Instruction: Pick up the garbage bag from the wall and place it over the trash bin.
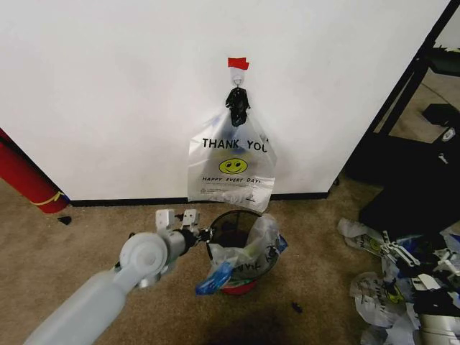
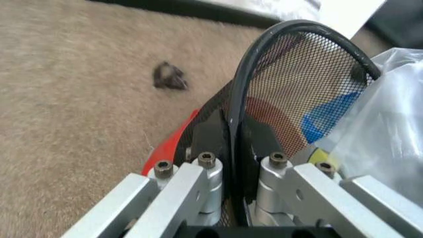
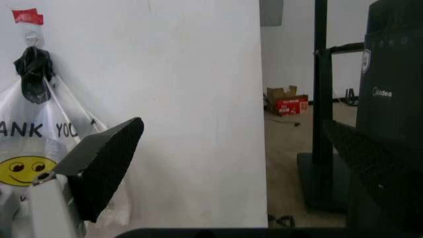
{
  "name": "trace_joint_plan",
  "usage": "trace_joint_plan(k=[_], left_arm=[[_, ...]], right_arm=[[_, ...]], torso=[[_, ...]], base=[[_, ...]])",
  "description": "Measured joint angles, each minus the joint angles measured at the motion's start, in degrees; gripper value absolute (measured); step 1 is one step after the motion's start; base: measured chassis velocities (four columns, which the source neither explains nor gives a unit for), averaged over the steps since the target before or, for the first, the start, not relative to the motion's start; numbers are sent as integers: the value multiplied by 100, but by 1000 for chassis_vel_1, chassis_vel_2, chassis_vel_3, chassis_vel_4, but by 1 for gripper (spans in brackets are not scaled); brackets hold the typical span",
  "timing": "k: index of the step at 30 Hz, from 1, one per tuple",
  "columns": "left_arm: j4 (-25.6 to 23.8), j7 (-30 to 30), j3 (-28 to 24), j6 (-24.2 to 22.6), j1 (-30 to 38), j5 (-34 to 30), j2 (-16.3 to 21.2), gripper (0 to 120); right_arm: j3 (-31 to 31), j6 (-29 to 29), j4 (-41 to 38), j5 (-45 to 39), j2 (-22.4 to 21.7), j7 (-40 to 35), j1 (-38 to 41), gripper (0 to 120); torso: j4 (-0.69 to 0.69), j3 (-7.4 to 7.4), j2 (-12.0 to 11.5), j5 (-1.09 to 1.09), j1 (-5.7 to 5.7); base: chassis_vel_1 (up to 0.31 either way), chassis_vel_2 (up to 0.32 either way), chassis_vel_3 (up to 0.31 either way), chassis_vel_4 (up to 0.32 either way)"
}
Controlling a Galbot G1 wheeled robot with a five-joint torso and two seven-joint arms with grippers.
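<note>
On the wall [image 1: 108, 86], above and just behind the trash bin [image 1: 231, 221], hangs the garbage bag [image 1: 231, 167], its knotted black top caught on a small metal hook [image 1: 237, 74] under a bit of red tape [image 1: 238, 63]. Bag hangs straight down, long axis vertical, bottom edge close above the bin's far rim. It's thin clear crinkly plastic w/ black "THANK YOU" print, yellow smiley, a line of small text below; handles gathered into a dark bunch at the hook.

Left gripper [image 1: 181, 218] is low, at the bin's left side. Left wrist view shows its two fingers [image 2: 210, 136] either side of the black wire-mesh rim, one outside, one inside, closed onto the rim or v. nearly so; it seems to be steadying the bin. So the left arm is busy & the bag is up and to the right of it.

Right gripper [image 3: 231, 148] is raised at about bag height, facing the wall, wide open, nothing held. From its wrist view the bag [image 3: 29, 148] sits off to one side of the near finger [image 3: 99, 158], not between the fingers. Judging by that, the right arm is the one placed to reach the hook; it'd need to shift sideways toward the bunched top.

Bin already has another crumpled bag [image 1: 248, 251] of like print draped over its front rim; red base shows below.
</note>
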State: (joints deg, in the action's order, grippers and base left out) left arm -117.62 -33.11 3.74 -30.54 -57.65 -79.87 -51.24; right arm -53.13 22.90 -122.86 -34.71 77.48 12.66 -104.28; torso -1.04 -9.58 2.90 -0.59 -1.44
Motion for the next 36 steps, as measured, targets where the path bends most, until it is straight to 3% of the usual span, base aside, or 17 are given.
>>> trace_joint_plan(k=[5,9,14,19,25,36], left_arm=[[-279,-286,151,667,-585,417,-229,3],[-391,-592,161,1418,-1002,916,-738,3],[-341,-1112,87,1793,-1237,1394,-1208,3],[-180,-1165,76,2101,-1408,2104,-1283,3],[-70,-1190,123,2219,-1431,2336,-1250,3],[-63,-1442,227,2149,-1505,1924,-1353,3]], right_arm=[[105,17,-5,91,18,-3,-40,100],[159,29,-25,143,21,-13,-61,100],[268,34,-47,265,37,-21,-85,100],[387,56,-40,387,65,-31,-98,100],[466,58,-11,431,64,-31,-81,100],[455,-39,-108,464,78,-51,-76,100]], torso=[[1,0,0,0,0],[0,0,0,0,0],[0,0,0,1,0],[0,0,0,1,0],[0,0,0,1,0],[1,0,0,0,0]], base=[[0,0,0,0],[0,0,0,0],[0,0,0,0],[0,0,0,0],[0,0,0,0],[0,0,0,0]])
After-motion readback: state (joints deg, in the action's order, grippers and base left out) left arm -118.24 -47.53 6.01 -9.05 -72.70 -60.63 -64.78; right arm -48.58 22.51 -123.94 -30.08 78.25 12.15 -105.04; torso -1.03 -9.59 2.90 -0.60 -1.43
